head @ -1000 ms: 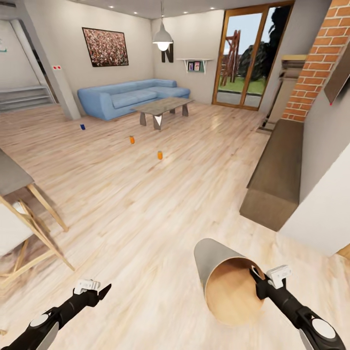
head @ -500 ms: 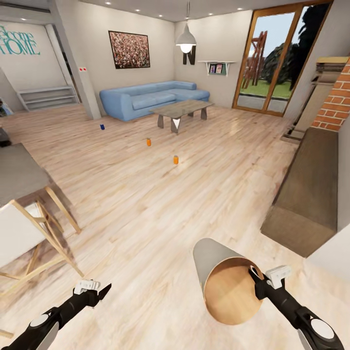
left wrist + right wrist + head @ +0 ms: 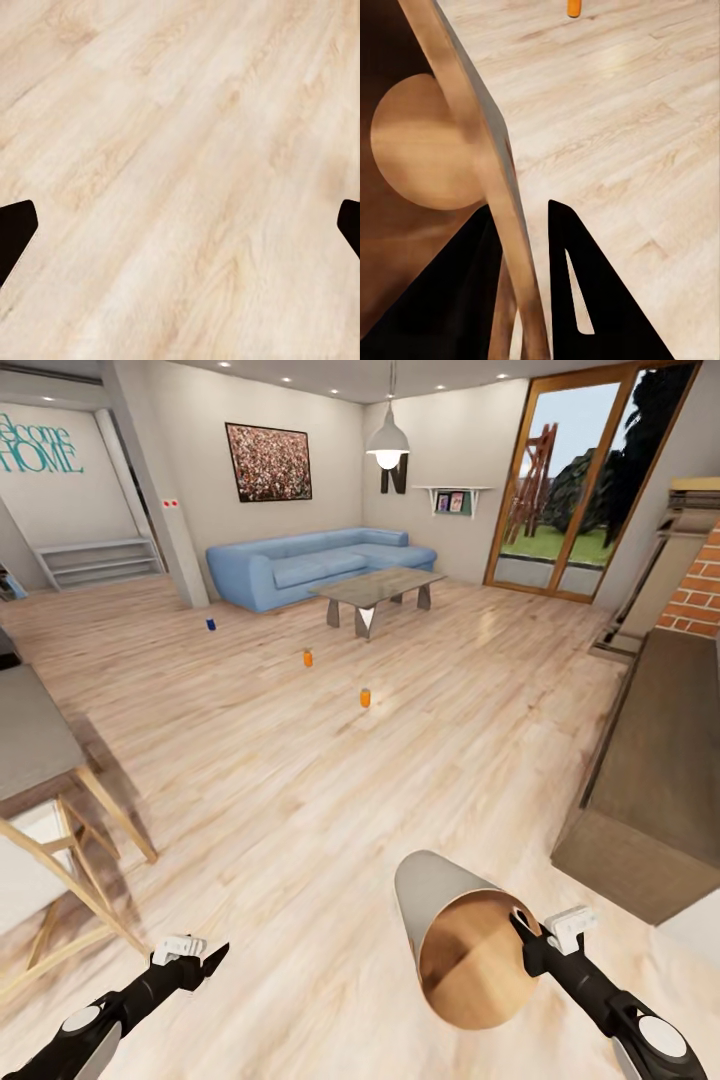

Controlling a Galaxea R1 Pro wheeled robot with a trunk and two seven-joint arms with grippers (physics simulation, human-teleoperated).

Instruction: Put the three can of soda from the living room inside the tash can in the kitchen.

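Three soda cans stand apart on the wood floor of the living room ahead: a dark blue can [image 3: 211, 624] nearest the sofa, an orange can [image 3: 308, 657] in the middle, and a second orange can [image 3: 365, 698] closest to me; one orange can [image 3: 574, 7] also shows in the right wrist view. My right gripper [image 3: 522, 932] is shut on the rim of the grey trash can [image 3: 440, 920], which is held tilted with its brown inside facing me. One finger is inside and one outside the trash can wall [image 3: 472, 127]. My left gripper [image 3: 212, 960] hangs open over bare floor, holding nothing.
A light-blue corner sofa [image 3: 310, 565] and a glass-topped coffee table [image 3: 375, 588] stand behind the cans. A wooden stool frame [image 3: 70, 840] and grey counter [image 3: 30, 735] are at the left. A dark low bench [image 3: 650, 760] runs along the right wall below the brick column [image 3: 695, 595].
The camera has turned left and rolled a little forward, so the sofa, table and cans sit further right and slightly nearer. Both arms and the held trash can keep their pose.
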